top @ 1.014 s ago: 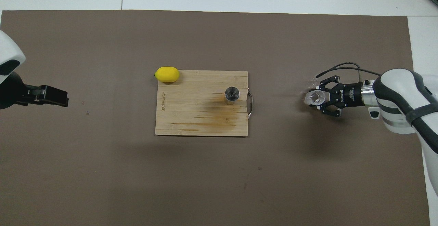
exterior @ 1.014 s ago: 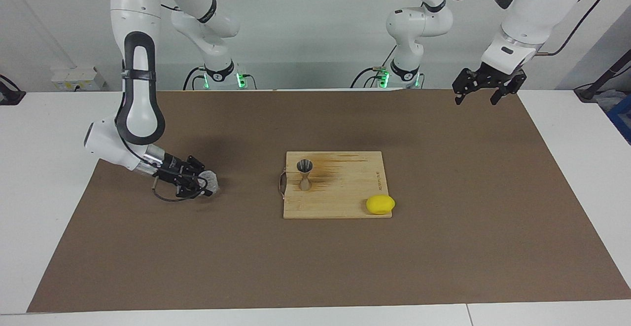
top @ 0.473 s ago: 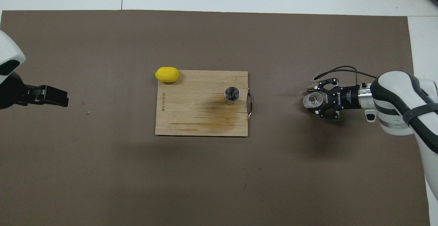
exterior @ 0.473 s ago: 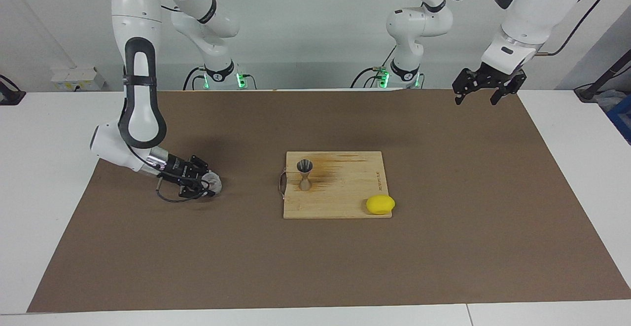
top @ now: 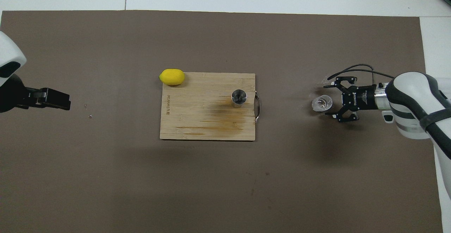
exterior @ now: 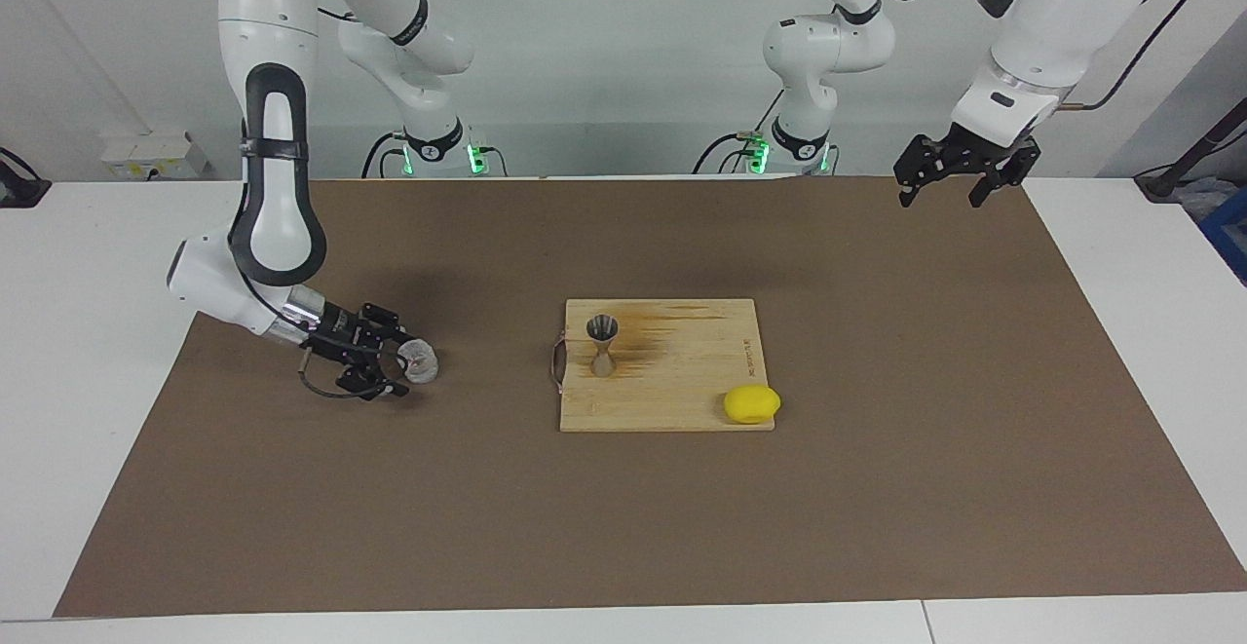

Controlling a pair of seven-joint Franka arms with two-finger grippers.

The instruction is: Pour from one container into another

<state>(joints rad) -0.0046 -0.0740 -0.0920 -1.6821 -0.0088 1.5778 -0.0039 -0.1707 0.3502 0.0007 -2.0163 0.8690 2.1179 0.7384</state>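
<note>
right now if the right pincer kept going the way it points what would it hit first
The cup, standing just off the open right pincer. Past it, the same line seems to lead to the board with the jigger.

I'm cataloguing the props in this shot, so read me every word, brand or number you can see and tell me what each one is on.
Rectangular bamboo cutting board: a short line of engraved lettering along the edge at the left arm's end; too small to read.
Black right gripper: white brand lettering on its body; too small to read with certainty.
Yellow lemon, silver hourglass metal jigger, clear ribbed cup: no text.
</note>
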